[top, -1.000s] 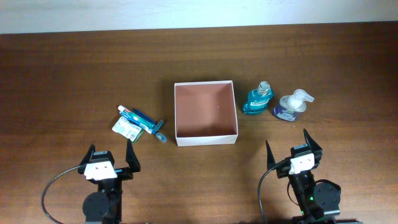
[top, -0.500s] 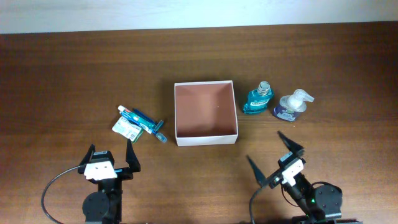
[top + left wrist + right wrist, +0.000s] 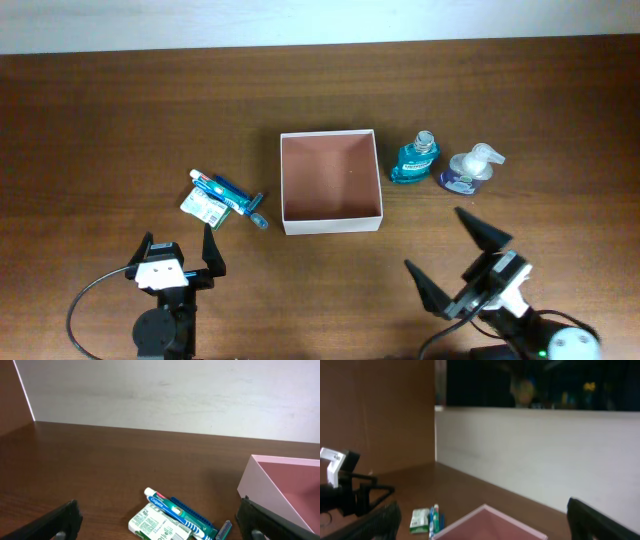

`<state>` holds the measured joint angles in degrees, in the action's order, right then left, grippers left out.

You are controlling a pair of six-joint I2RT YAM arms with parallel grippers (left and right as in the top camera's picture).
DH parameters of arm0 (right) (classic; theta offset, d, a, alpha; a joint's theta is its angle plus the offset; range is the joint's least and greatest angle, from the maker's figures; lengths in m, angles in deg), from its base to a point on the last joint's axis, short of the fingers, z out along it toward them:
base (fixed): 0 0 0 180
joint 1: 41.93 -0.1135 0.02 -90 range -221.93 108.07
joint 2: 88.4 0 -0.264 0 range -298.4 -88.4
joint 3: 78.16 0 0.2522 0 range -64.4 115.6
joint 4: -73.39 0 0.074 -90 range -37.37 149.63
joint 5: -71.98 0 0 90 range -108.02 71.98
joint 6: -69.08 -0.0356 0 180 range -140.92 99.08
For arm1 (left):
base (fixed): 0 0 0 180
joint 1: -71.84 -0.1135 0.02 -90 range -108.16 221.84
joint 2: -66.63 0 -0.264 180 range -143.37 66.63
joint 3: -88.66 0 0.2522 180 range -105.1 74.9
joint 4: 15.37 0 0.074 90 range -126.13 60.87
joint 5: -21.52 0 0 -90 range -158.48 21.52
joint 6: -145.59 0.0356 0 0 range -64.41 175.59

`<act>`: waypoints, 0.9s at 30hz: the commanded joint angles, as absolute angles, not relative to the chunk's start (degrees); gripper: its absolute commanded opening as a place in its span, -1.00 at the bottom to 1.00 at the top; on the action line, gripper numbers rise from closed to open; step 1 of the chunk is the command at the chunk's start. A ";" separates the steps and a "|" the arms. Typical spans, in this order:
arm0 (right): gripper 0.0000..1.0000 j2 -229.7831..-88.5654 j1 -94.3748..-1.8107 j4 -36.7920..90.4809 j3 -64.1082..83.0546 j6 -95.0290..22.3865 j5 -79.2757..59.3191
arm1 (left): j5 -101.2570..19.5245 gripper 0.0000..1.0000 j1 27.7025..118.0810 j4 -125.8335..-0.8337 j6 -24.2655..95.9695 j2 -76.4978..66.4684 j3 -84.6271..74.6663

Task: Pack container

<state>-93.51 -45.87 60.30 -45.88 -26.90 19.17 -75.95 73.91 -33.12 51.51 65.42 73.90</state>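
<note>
Here's the container, a shallow square box sitting flat and open-topped mid-table. It has thin white walls, and its reddish-brown floor shows from wall to wall. From the left wrist, its pale corner pokes in at right.

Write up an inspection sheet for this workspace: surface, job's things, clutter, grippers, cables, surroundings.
Surface: dark wooden table, no spills seen.
Job's things: container at centre, empty. To its left lie a toothpaste tube, a blue-handled tool and a green packet. To its right stand a teal bottle and a pump bottle.
Clutter: nothing seen.
Grippers: left gripper open, holding nothing; right gripper open, holding nothing, angled.
Cables: black cable looping beside the left arm's base.
Surroundings: pale wall beyond the table's far edge.
</note>
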 commanded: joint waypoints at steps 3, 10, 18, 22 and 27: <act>0.97 -108.19 -45.59 50.53 -30.67 -26.75 11.52 | -75.31 0.99 73.54 -33.09 52.26 66.23 74.38; 0.97 -132.89 -45.61 24.91 -5.68 -26.77 -4.24 | -75.33 0.99 73.54 -33.07 52.26 66.23 74.38; 0.97 -148.43 -45.59 18.86 6.66 -17.92 -5.31 | -75.33 0.99 73.54 -33.07 52.26 66.23 74.38; 0.97 -151.43 -45.66 19.42 6.66 -13.17 -7.08 | -75.33 0.99 73.54 -33.07 52.26 66.23 74.38; 0.97 -155.86 -45.72 20.19 6.66 -12.78 -4.57 | -75.31 0.99 73.54 -33.07 52.26 66.23 74.38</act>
